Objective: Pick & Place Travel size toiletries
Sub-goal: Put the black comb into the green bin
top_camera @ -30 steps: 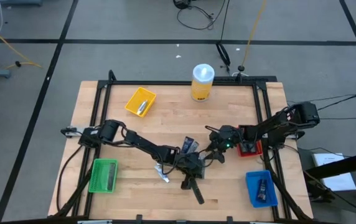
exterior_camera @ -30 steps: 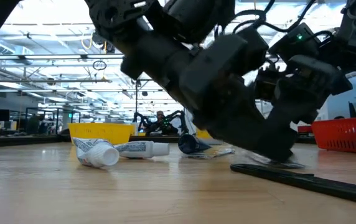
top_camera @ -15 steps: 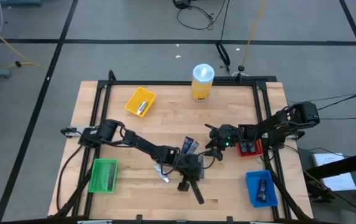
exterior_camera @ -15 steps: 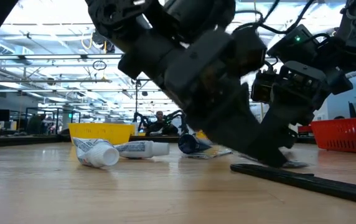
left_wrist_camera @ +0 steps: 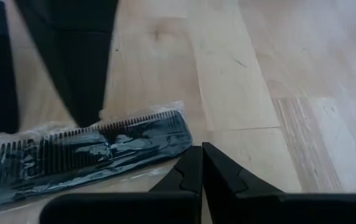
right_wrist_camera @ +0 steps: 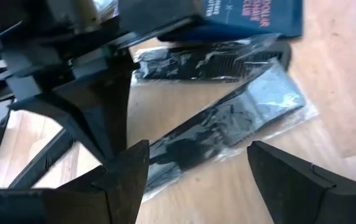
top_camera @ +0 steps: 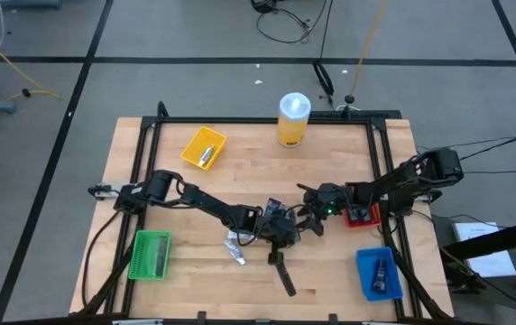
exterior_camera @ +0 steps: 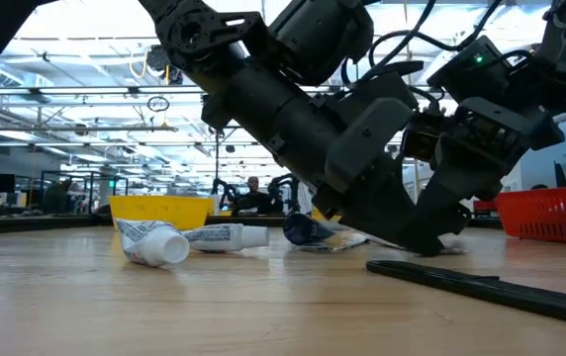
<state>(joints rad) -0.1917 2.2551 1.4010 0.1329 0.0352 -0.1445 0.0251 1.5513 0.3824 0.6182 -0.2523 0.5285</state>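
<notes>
High view: the left claw point(top_camera: 281, 236) has pulled back from the black comb point(top_camera: 281, 273) toward the toiletries point(top_camera: 274, 213) mid-counter point(top_camera: 240, 162). Left wrist view: its fingers point(left_wrist_camera: 190, 174) are shut, empty, beside a wrapped comb point(left_wrist_camera: 84, 152), so that grab likely missed. Right wrist view: the right claw point(right_wrist_camera: 196, 168) gapes over wrapped combs point(right_wrist_camera: 228, 124).

Both arms are crowding the desk point(top_camera: 240, 167) centre, their pincers flanking the wrapped combs point(right_wrist_camera: 228, 121); bare wood is lying open toward 12 o'clock.

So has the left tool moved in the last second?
Yes. In the high view the left tool, shut and empty, has pulled back from the loose black comb toward the yellow canister side of the table.
</notes>
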